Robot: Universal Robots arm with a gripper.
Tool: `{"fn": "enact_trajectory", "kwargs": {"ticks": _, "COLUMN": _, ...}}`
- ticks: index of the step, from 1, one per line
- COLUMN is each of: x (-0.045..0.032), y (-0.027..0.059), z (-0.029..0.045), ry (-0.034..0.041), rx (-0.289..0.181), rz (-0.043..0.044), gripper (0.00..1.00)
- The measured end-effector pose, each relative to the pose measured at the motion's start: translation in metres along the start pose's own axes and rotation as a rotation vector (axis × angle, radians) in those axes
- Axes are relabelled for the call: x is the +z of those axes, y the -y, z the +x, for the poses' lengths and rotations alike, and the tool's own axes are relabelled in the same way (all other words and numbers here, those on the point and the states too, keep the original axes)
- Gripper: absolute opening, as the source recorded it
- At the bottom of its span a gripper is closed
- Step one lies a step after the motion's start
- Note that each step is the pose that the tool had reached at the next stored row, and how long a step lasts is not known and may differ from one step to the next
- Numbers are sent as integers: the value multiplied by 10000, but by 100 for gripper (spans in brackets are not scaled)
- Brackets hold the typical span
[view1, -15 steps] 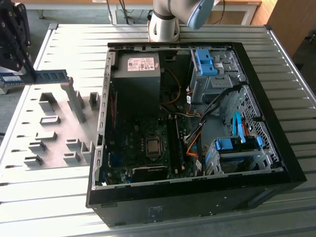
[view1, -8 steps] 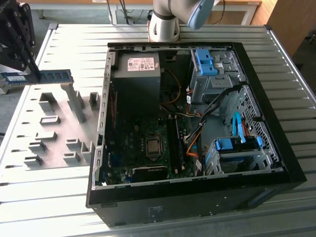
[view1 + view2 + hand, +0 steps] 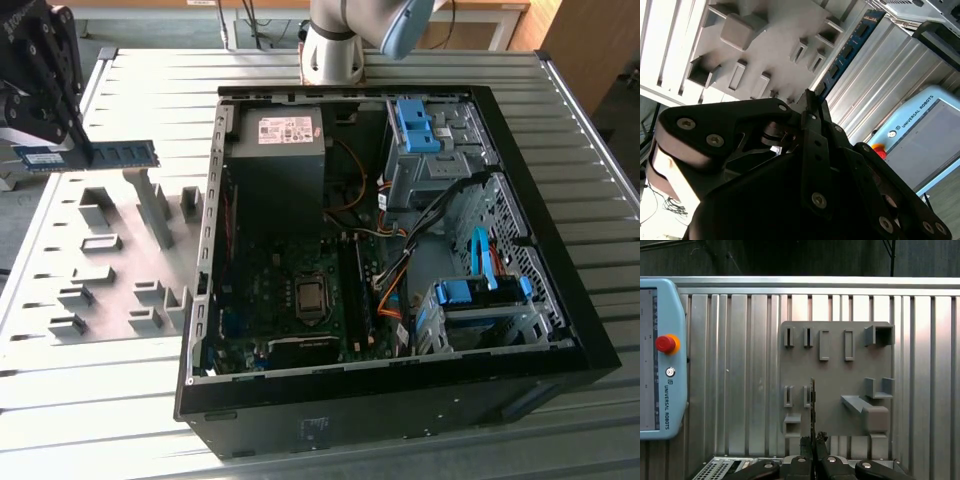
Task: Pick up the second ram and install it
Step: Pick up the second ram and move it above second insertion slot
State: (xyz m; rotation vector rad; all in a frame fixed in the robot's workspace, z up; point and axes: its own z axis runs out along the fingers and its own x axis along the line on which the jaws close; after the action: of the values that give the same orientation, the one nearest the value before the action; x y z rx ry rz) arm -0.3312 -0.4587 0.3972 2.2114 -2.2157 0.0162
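Ribbed silver metal desk [image 3: 90, 420] carries a flat grey plastic fixture plate [image 3: 110, 270] with raised slot blocks at the exterior view's left. An open black computer case [image 3: 590, 340] sits just beside it. The case's side wall stands between the plate and the dark motherboard [image 3: 290, 300]. Grey power supply box [image 3: 275, 160] and blue drive brackets [image 3: 415, 125] sit inside. Light-blue teach pendant [image 3: 660, 360] with red button lies on the desk near the plate. Black claw [image 3: 72, 150] is clenched on the second ram [image 3: 120, 153], a thin blue-green circuit-board strip. It is held level in the air above the plate, well apart from the case. In the first wrist view it sits edge-on between the fingertips [image 3: 805, 442].
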Motion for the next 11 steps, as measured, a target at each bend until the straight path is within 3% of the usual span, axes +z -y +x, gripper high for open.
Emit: {"fn": "enact_trajectory", "kwargs": {"ticks": 11, "x": 0, "y": 152, "z": 0, "ry": 0, "rx": 0, "rz": 0, "gripper": 14}}
